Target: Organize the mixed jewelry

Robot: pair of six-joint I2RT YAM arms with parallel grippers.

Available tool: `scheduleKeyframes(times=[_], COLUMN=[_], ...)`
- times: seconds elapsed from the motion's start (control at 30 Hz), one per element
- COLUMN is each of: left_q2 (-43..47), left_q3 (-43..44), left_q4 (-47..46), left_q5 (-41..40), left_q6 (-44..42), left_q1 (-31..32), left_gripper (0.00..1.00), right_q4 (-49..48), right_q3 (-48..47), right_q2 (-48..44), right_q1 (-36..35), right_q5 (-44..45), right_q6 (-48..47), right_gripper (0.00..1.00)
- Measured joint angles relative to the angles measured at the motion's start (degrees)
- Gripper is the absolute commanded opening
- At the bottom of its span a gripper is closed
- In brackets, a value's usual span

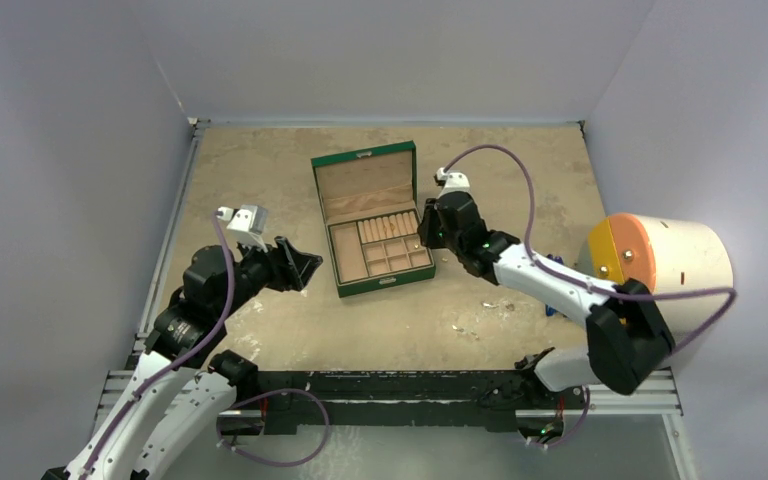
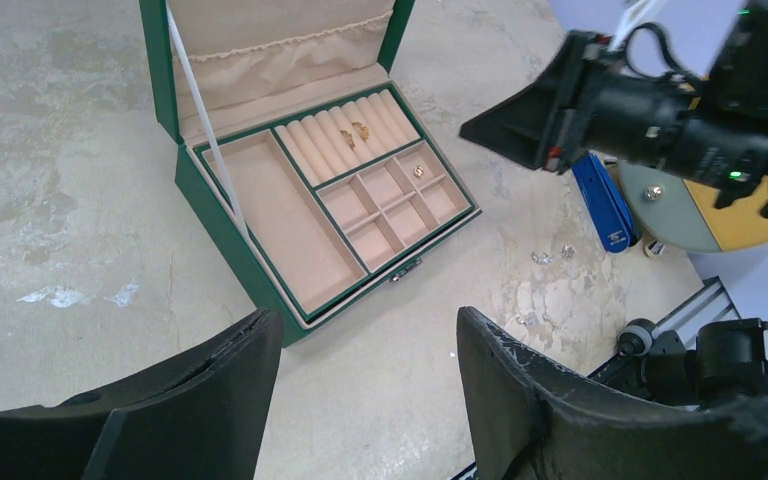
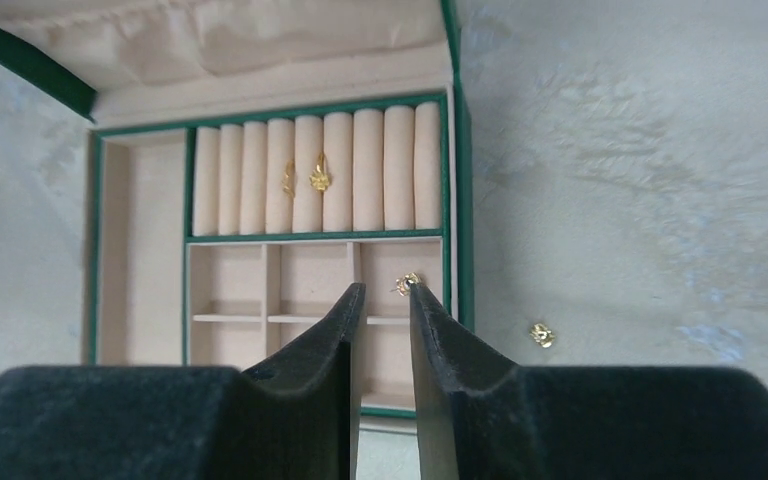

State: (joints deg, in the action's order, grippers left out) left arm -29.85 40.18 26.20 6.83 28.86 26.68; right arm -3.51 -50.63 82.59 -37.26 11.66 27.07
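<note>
- My left gripper [image 2: 365,320] hangs off the near left corner of the green box [image 2: 230,240]. Its jaws stand wide apart and grip nothing. Only that corner and bare table [image 2: 60,200] show through the gap, and every jewelry piece lies beyond it.
- The box's lid is raised and its tray is exposed: a long compartment at the left, ring rolls at the far right, a grid of small cells in front of them.
- In the ring rolls, a first gold piece [image 3: 288,180] and a second gold piece [image 3: 320,175] sit tucked between neighbouring rolls near the middle of the row. They are side by side and well beyond my right fingertips.
- My right gripper [image 3: 385,290] hovers over the right part of the grid. Its jaws are parted by a narrow gap and clamp nothing.
- A gold stud [image 3: 406,283] lies in the far right cell of the grid. In the wrist view it sits just at the tip of my right-hand finger rather than in the gap. I cannot tell whether it touches the finger.
- A loose gold piece [image 3: 541,335] rests on the table just beside the box's right wall, outside my right jaws.
- Small silvery pieces [image 2: 554,255] lie on the table between the box and the blue tool [image 2: 600,200], apart from both grippers.
</note>
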Motion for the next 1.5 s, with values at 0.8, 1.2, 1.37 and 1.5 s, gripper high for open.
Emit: scheduleKeyframes(times=[0.8,1.2,1.37,1.5], left_q2=[-0.9,-0.9,-0.9,-0.9], left_q3=[0.0,0.0,0.0,0.0], left_q4=[0.0,0.0,0.0,0.0], left_q5=[0.2,0.2,0.2,0.2], left_q6=[0.0,0.0,0.0,0.0], left_q1=[-0.4,-0.4,-0.4,-0.4], left_gripper=[0.64,0.64,0.64,0.64], right_q4=[2.5,-1.2,-2.3,-2.8], right_q3=[10.7,10.4,9.2,8.7], right_q2=[-4.4,3.9,6.4,7.1], right_q1=[1.3,3.5,3.6,3.8], right_q5=[11.4,8.6,7.1,6.5], right_q6=[-1.2,-1.2,-1.3,-1.6], right_gripper=[0.35,0.35,0.35,0.35])
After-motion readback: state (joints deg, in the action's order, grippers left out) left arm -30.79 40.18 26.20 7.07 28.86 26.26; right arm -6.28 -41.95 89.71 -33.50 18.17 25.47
